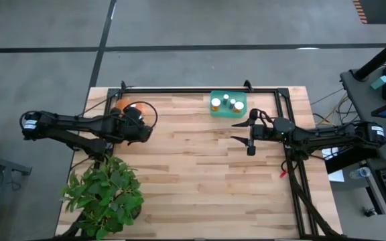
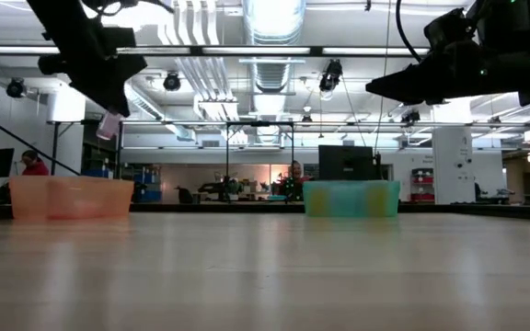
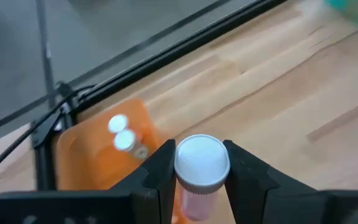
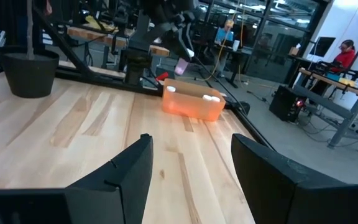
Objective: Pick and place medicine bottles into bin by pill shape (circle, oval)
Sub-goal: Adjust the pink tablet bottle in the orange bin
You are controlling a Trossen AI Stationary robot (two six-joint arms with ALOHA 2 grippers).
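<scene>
Bright, even overhead ceiling lights (image 2: 274, 18) glare above the table (image 2: 265, 276), whose near surface is blurred; the orange bin (image 3: 98, 155) looks soft and unfocused.

In the high view the orange bin (image 1: 129, 107) is largely covered by the left tool (image 1: 141, 124). The held bottle (image 3: 201, 167) is just inside the frame below in the left wrist view. Pill shapes cannot be read anywhere; the green bin (image 2: 351, 198) is blurred in the low view.
</scene>
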